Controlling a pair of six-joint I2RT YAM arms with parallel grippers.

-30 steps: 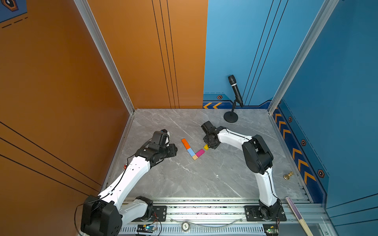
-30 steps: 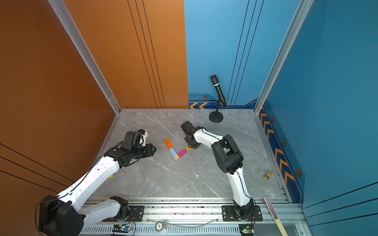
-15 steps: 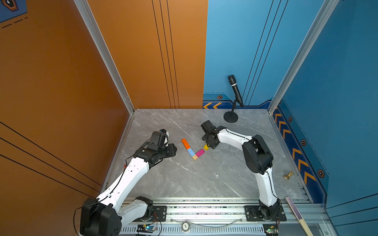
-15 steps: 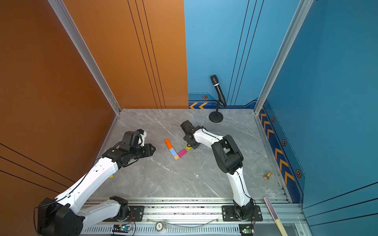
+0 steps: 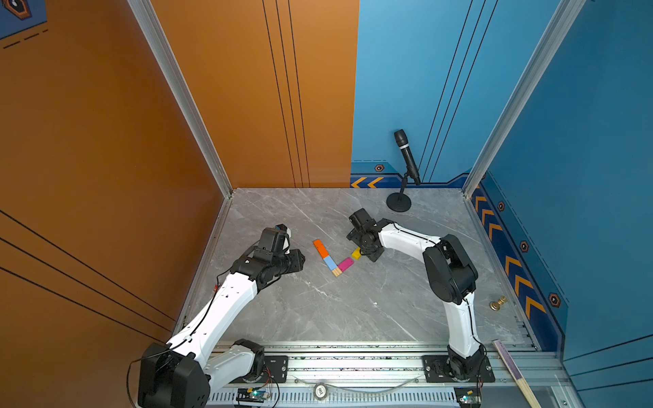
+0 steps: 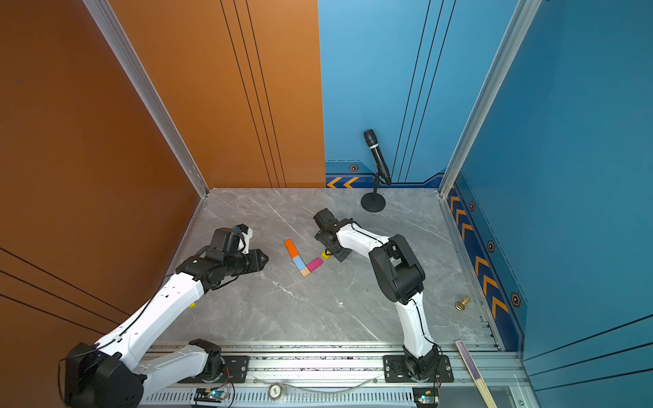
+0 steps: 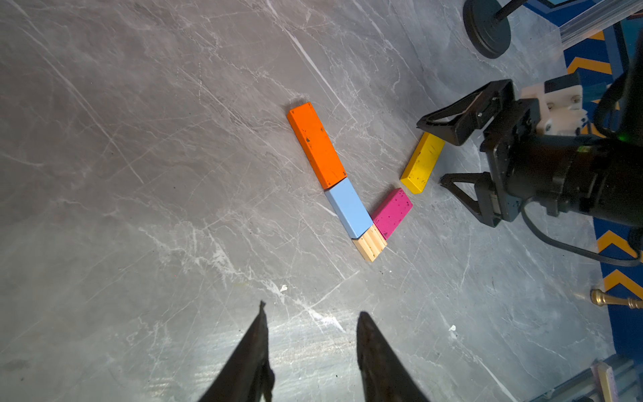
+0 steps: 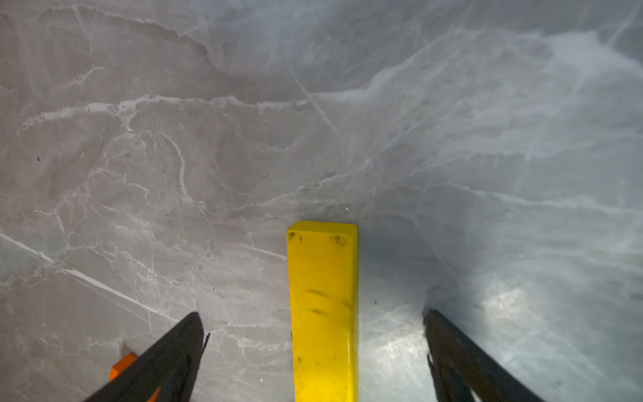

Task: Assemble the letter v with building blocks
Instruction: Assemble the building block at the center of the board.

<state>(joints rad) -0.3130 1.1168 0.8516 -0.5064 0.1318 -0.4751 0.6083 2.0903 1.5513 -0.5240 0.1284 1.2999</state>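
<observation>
Yellow block (image 7: 422,163) lies flat on the surface (image 7: 139,174) between the wide jaws of our right pincer (image 8: 313,312), just apart from the magenta block (image 7: 392,213); we judge it needs nudging flush. Our left pincer (image 7: 311,309) hovers narrow, empty.

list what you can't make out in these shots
- Yellow block: in both top views it is mostly hidden under the right end effector. In the right wrist view the frame edge cuts off its near end.
- Orange block: the right wrist view shows only a corner behind a finger.
- Yellow speck beside the left arm: too small to identify.
</observation>
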